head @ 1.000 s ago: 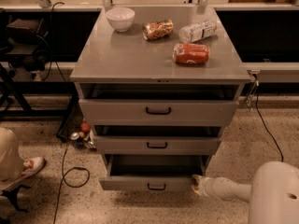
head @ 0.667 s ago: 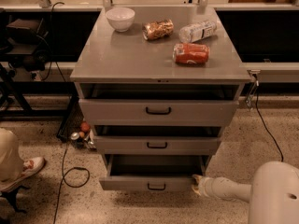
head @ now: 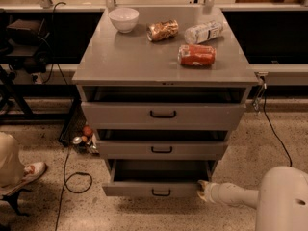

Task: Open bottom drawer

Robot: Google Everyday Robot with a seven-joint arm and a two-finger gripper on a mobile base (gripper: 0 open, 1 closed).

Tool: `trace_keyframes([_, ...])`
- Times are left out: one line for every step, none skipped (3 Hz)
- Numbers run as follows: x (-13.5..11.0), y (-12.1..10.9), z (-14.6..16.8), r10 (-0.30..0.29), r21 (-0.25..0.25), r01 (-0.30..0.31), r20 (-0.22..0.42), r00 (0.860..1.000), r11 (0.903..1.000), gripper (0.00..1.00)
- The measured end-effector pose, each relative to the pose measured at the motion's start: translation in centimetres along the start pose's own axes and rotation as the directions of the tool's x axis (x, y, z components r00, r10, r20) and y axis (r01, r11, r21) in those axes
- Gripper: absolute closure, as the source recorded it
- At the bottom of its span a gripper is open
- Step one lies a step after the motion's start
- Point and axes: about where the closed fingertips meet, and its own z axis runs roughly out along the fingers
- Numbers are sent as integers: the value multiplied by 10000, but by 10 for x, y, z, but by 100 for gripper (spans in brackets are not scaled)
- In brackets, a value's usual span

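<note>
Judging from how things lie, you can treat the opening as largely done. The bottom drawer (head: 139, 189) stands pulled out of the cabinet (head: 144, 66), and its dark, open interior shows behind the front panel. It projects further than the middle drawer (head: 125, 149) and the top drawer (head: 120, 114), which stand above the gripper and are each only slightly out.

The gripper (head: 204, 190) sits low, near the floor, at the end of the pale forearm (head: 231, 195). It is at the near corner of the bottom drawer's front panel, and the panel runs away from it on the side opposite the arm. Whether the gripper is spread wide, narrowed or clamped on the panel edge cannot be told from this view. Contact with the corner is likely but not confirmed.

Check what is left as follows:
- The rear of the drawer box is hidden under the middle drawer, so you cannot tell whether any travel remains.
- If full extension is required, expect a further short pull. Otherwise only release and withdrawal remain.

The drawer front is a flat, narrow grey metal panel. Its small black bar handle (head: 161, 192) is centred on the panel, well along from the gripper, with nothing gripping it. The panel looks level.
</note>
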Motion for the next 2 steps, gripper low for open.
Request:
trace_keyframes([4, 7, -7, 167, 95, -166, -72, 9998, 9998, 100])
trace_keyframes([3, 6, -9, 166, 93, -166, -70, 9998, 9998, 87])
